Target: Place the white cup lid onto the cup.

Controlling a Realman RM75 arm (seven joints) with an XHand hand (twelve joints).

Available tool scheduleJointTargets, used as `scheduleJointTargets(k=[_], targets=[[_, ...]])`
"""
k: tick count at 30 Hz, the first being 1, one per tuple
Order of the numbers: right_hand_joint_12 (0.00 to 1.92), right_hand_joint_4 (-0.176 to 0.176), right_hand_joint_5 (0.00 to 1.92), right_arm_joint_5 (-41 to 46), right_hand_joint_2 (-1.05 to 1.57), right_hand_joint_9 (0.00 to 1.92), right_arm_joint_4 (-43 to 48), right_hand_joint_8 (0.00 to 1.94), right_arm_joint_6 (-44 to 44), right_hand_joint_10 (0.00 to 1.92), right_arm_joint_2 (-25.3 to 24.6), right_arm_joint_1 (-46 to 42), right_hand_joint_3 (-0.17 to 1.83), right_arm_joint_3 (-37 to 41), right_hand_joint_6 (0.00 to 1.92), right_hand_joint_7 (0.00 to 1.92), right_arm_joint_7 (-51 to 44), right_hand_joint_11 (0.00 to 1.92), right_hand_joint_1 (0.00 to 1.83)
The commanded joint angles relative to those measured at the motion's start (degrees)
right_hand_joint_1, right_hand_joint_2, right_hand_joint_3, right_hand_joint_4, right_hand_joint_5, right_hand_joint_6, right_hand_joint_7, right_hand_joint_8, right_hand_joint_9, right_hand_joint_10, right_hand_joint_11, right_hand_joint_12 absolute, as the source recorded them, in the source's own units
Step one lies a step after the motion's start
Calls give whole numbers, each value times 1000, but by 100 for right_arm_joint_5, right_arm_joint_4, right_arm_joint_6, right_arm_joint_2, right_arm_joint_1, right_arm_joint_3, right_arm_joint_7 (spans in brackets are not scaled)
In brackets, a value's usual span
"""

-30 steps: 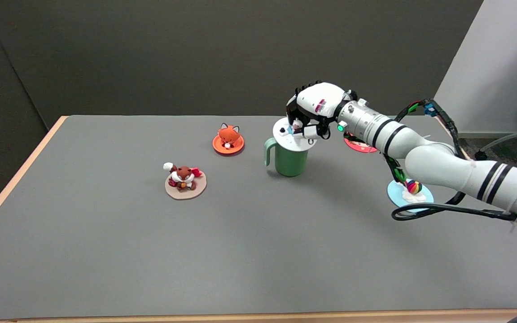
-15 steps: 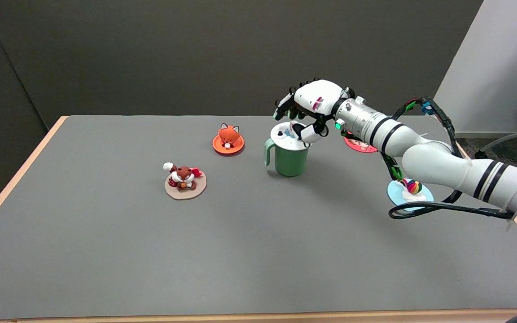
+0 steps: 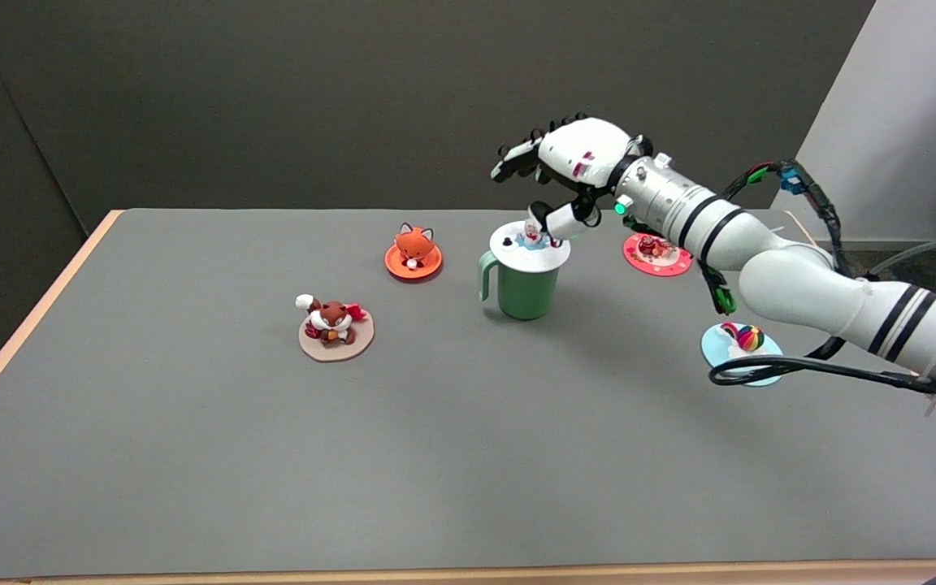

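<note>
A green cup point(image 3: 523, 288) with a handle on its left stands at the middle of the grey table. The white lid point(image 3: 530, 244), with a small figure on top, lies flat across the cup's rim. My right hand point(image 3: 569, 166) hangs above and slightly right of the lid with its fingers spread and nothing in them. The thumb tip point(image 3: 545, 219) is just over the lid's figure; I cannot tell whether it touches.
Other lids lie on the grey table point(image 3: 192, 455): an orange one with a fox point(image 3: 413, 253), a beige one with a squirrel point(image 3: 335, 329), a red one point(image 3: 656, 253) behind my forearm and a light blue one point(image 3: 743, 345) under the arm's cable.
My hand let go of the lid, which now lies flat on the cup. The hand opened its fingers and rose up and a little to the right.
</note>
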Motion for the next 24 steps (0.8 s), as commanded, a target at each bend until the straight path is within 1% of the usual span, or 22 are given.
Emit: scheduleJointTargets(k=[1, 5, 11, 19, 22, 23, 24], targets=[[866, 176, 678, -183, 703, 930, -303, 164, 158, 257, 238, -1297, 1028, 1918, 202, 770, -319, 828, 974], [869, 176, 699, -106, 733, 945, -176, 167, 342, 251, 253, -1829, 1019, 2573, 202, 814, -319, 827, 945], [908, 176, 709, -104, 736, 960, 95, 175, 307, 257, 253, -2368, 1001, 3215, 203, 843, -566, 818, 928], [929, 176, 716, -104, 743, 950, 592, 174, 286, 249, 245, -2681, 999, 3621, 205, 845, -582, 800, 917], [966, 176, 721, -144, 744, 927, 762, 172, 264, 238, 251, -2774, 1002, 3777, 206, 838, -588, 730, 908], [946, 176, 721, -157, 749, 916, 843, 171, 237, 233, 253, -2801, 1006, 3812, 206, 835, -612, 704, 902], [876, 176, 721, -159, 763, 889, 895, 181, 222, 228, 259, -2814, 964, 3827, 209, 821, -661, 694, 890]])
